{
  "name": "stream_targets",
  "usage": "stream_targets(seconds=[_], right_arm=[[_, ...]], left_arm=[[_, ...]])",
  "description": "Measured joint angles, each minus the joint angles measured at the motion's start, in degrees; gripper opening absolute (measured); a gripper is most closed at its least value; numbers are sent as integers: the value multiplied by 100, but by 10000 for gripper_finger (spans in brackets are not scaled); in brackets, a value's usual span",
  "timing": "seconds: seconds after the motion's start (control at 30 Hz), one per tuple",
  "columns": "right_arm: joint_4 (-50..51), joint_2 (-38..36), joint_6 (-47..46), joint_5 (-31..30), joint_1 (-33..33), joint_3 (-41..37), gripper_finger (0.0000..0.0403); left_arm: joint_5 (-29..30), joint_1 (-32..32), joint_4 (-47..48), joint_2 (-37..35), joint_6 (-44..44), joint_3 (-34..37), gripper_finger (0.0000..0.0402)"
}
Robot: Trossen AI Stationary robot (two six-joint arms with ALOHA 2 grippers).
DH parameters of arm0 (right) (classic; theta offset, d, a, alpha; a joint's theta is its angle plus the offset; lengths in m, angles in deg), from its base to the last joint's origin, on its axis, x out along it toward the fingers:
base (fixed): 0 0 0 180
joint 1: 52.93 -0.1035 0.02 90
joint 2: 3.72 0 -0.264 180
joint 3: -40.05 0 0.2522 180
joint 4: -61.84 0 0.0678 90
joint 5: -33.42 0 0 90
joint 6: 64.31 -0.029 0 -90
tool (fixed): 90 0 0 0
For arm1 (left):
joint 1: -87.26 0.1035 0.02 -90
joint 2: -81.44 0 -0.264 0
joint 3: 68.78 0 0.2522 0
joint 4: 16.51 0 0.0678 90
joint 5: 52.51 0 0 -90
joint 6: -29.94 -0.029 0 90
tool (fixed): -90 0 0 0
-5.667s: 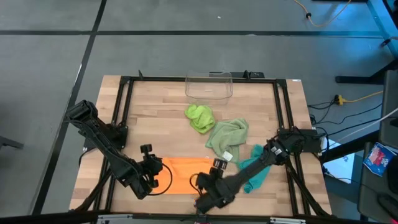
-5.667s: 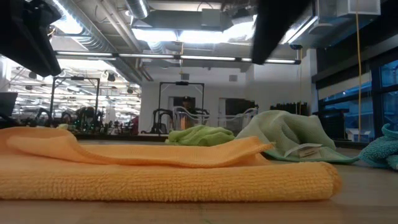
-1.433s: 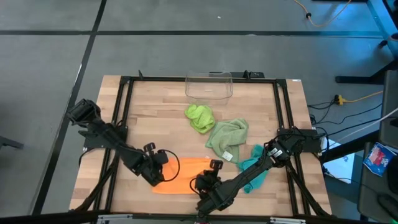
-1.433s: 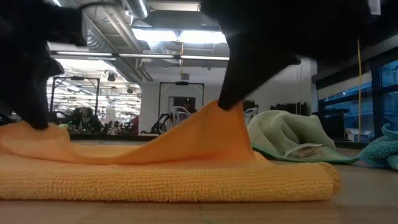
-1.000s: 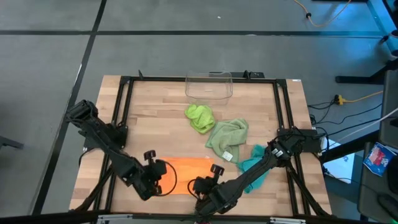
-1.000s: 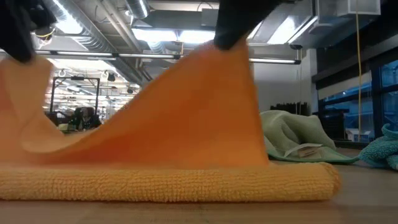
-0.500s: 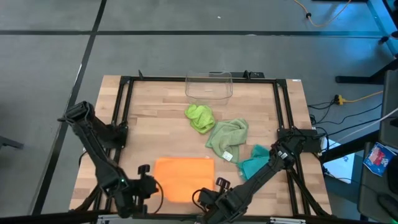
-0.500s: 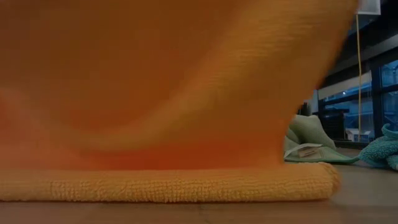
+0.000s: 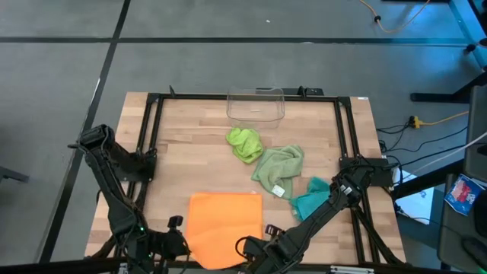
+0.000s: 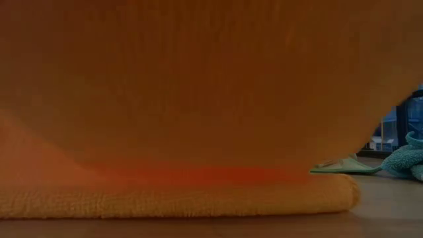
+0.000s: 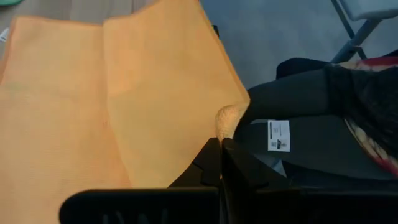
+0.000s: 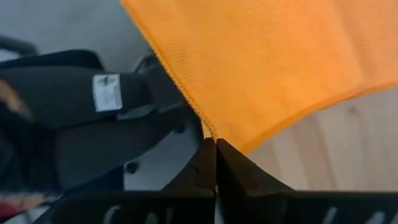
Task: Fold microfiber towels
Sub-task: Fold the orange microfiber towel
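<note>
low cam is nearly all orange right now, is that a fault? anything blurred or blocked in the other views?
No fault: in the low view the orange towel hangs close to the lens, soft and blocking the room. High view is sharp and evenly lit. Left wrist view has the left gripper pinching a corner, background soft. Right wrist view shows the right gripper on the hem, floor blurred.

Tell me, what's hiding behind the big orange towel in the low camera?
The orange towel blocks nearly everything. Only a sliver of the pale green towel and the teal towel peek out beside it. The lime green towel and clear bin show only from above.
</note>
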Motion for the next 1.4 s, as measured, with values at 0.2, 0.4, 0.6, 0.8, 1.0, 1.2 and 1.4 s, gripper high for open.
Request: stream_targets(seconds=[0.2, 0.4, 0.6, 0.8, 1.0, 1.2, 1.4], right_arm=[[-448, -2, 211, 889, 4, 0, 3], [-645, -109, 486, 957, 4, 0, 3], [-651, -287, 527, 941, 4, 0, 3], [-610, -361, 531, 834, 4, 7, 3], [-415, -361, 504, 763, 7, 4, 3], [-177, -361, 496, 429, 65, 4, 3], [276, -358, 413, -26, 209, 4, 3]], left_arm=[[-27, 2, -36, 0, 1, 0, 0], [-46, -105, -425, 0, -267, 0, 0], [-48, -267, -1116, 0, -852, 0, 0], [23, -328, -950, 0, -910, 0, 0], [-31, -310, -309, 2, -282, 0, 0], [18, -293, -19, 2, -103, 0, 0], [40, -131, 298, 2, -14, 0, 0]])
